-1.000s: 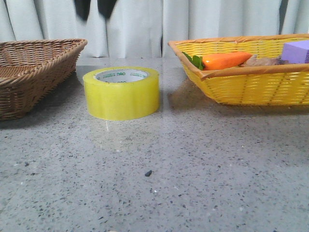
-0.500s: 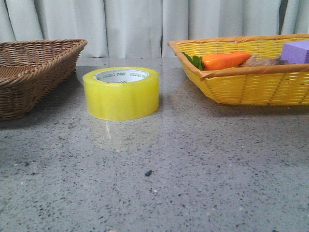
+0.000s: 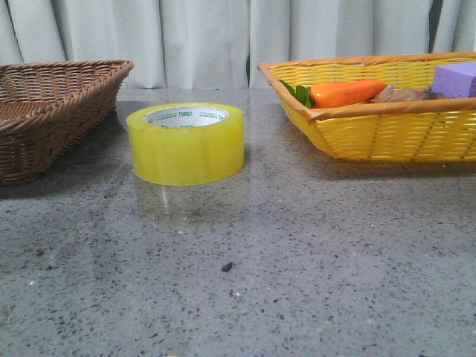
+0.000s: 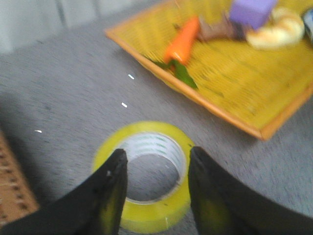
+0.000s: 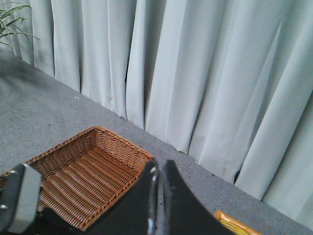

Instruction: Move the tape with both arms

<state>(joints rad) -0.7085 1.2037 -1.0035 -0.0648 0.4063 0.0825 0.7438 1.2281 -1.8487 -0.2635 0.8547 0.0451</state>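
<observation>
The yellow tape roll (image 3: 186, 145) with its white core stands flat on the grey table between two baskets. In the left wrist view the tape (image 4: 161, 215) lies below my left gripper (image 4: 156, 152). That gripper is open and empty, held above the roll without touching it. One dark finger (image 4: 110, 196) overlaps the roll's one rim and the other finger (image 4: 210, 196) the opposite rim. My right gripper (image 5: 159, 169) is open and empty, high up, facing the curtain. Neither gripper shows in the front view.
A brown wicker basket (image 3: 52, 111) stands at the left; it also shows in the right wrist view (image 5: 83, 171). A yellow basket (image 3: 387, 126) at the right holds an orange toy carrot (image 3: 346, 93) and a purple block (image 3: 457, 78). Pale curtains hang behind the table.
Earlier dark fingertips showed at the top of the front view above the tape; they have risen out of the picture. The tape stays in place.
</observation>
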